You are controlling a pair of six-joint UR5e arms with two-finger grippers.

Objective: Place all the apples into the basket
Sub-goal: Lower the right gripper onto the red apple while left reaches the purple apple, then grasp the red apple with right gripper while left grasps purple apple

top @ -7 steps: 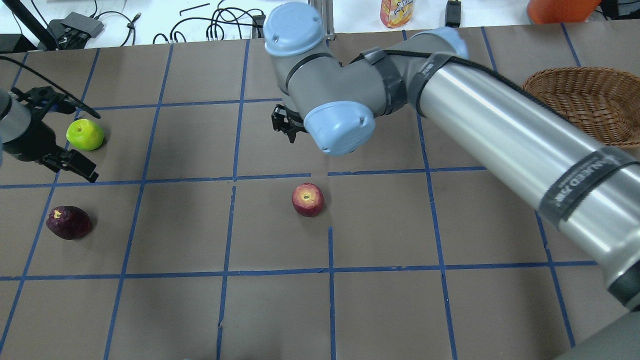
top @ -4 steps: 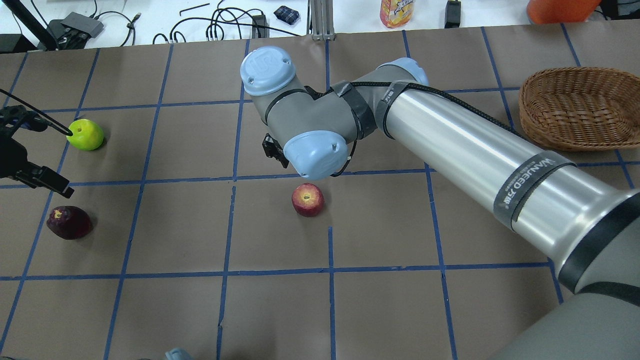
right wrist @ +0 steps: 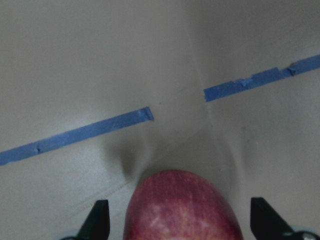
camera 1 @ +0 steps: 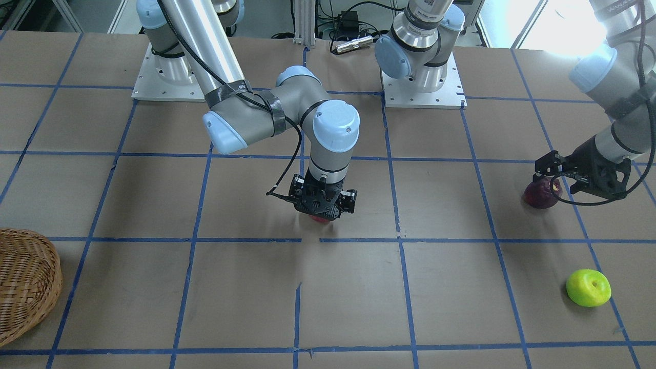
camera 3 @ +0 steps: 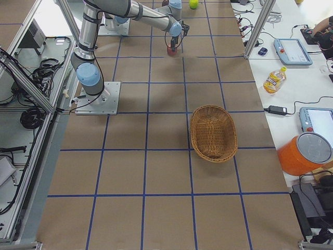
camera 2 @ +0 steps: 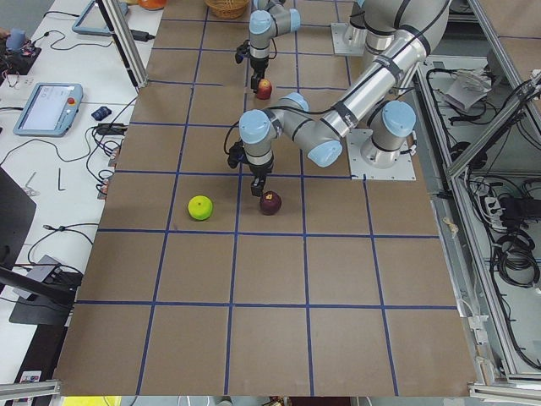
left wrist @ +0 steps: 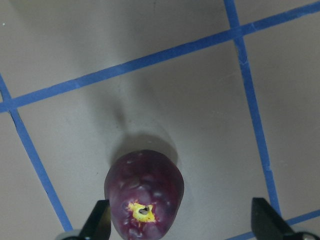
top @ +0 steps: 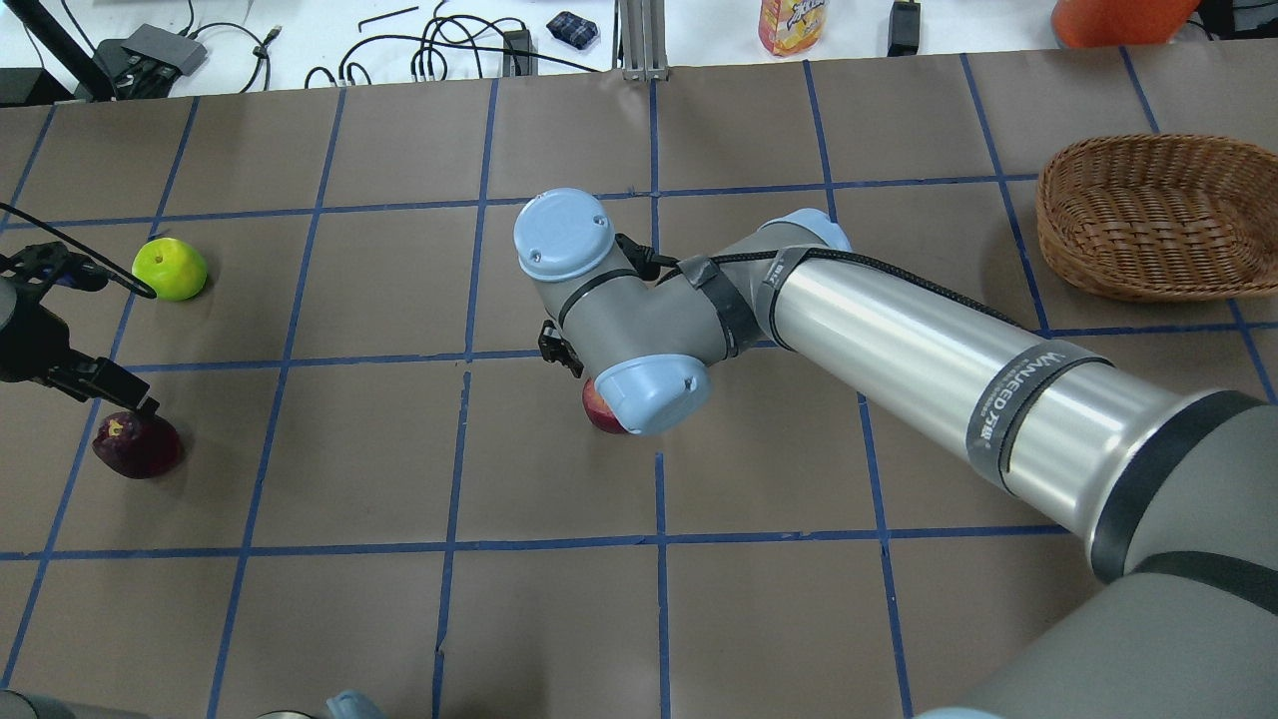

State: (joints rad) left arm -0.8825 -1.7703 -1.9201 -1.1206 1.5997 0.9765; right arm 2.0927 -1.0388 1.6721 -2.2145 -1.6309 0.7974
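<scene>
Front-facing view: the right claw points straight down at mid-counter, right over the red apple. Only a red sliver shows beneath it. The left claw is at this view's right, low and tilted, just beside the maroon apple. The green apple lies alone, nearer the camera, apart from both claws. The basket is at the view's left edge, well apart from all three apples.

Overhead view: the right arm covers most of the red apple, and only its left side peeks out. The left claw is at the left edge, with one fingertip just above the maroon apple. The green apple is farther back on the left. The basket is far right.

Exterior left view: the left claw is directly above the maroon apple, with the green apple near it toward the counter's operator side. The right claw is over the red apple, farther off.

Exterior right view: the basket sits mid-counter. The apples are small at the far end.

Left wrist view: jaws spread wide. The maroon apple is on the counter between them, off-centre, close against one jaw. Cannot tell if it touches. The yellow stem dimple faces up.

Right wrist view: jaws spread wide. The red apple is centred between them on the counter, with a gap on each side, not gripped.
</scene>
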